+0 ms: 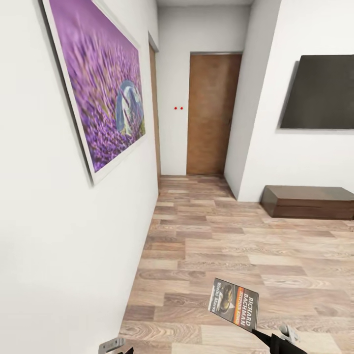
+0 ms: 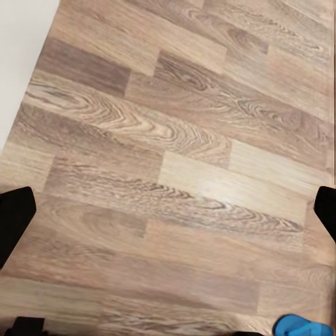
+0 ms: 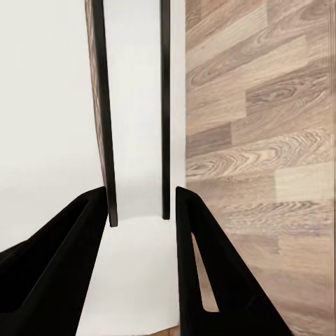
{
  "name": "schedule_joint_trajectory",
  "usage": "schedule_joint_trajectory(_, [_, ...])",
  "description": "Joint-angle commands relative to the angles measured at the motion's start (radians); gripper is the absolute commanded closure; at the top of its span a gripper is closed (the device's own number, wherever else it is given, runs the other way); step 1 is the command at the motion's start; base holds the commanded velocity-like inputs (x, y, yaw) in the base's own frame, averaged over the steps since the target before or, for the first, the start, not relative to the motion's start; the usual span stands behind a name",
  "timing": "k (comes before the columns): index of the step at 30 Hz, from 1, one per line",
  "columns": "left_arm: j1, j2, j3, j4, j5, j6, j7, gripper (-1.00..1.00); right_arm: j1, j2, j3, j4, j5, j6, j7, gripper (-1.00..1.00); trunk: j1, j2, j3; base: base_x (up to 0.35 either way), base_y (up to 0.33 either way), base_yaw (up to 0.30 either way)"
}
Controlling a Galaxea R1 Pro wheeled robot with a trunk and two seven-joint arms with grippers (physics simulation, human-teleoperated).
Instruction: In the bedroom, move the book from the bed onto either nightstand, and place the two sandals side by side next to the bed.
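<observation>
The book (image 1: 234, 303), dark grey with an orange band and white lettering, hangs tilted above the wood floor at the lower right of the head view. My right gripper (image 1: 268, 339) is shut on its lower corner. In the right wrist view both black fingers (image 3: 203, 266) clamp the book (image 3: 134, 105) edge-on, with white pages between dark covers. My left gripper (image 1: 114, 345) sits low at the left. In the left wrist view its gripper (image 2: 168, 210) is open over bare planks, and a piece of a blue sandal (image 2: 302, 327) shows by it. The bed and nightstand are out of view.
A white wall with a large purple picture (image 1: 98, 83) runs close on my left. Ahead, a short passage ends at a brown wooden door (image 1: 212, 113). A dark screen (image 1: 319, 93) hangs on the right wall above a long low dark cabinet (image 1: 307, 200). Wood-plank floor (image 1: 221, 246) stretches in between.
</observation>
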Motion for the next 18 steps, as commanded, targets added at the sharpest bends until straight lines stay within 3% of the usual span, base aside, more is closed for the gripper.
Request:
schedule_joint_trajectory(1, [-0.001, 0.0, 0.001, 0.001, 0.01, -0.001, -0.007, -1.0, -0.001, 0.0, -0.008, 0.0, -0.001, 0.011, 0.004, 1.0, 0.001, -0.001, -0.002, 0.099, 0.002, -0.242])
schedule_joint_trajectory(9, [-0.001, 0.0, 0.001, 0.001, 0.01, -0.001, -0.007, -1.0, -0.001, 0.001, -0.008, 0.0, -0.001, 0.01, 0.004, 1.0, 0.001, -0.001, -0.002, 0.029, 0.0, -0.193])
schedule_joint_trajectory(18, [-0.001, 0.0, 0.001, 0.001, 0.01, -0.001, -0.007, -1.0, -0.001, 0.0, -0.008, 0.0, -0.001, 0.011, 0.004, 1.0, 0.001, -0.001, -0.002, 0.034, 0.0, -0.033])
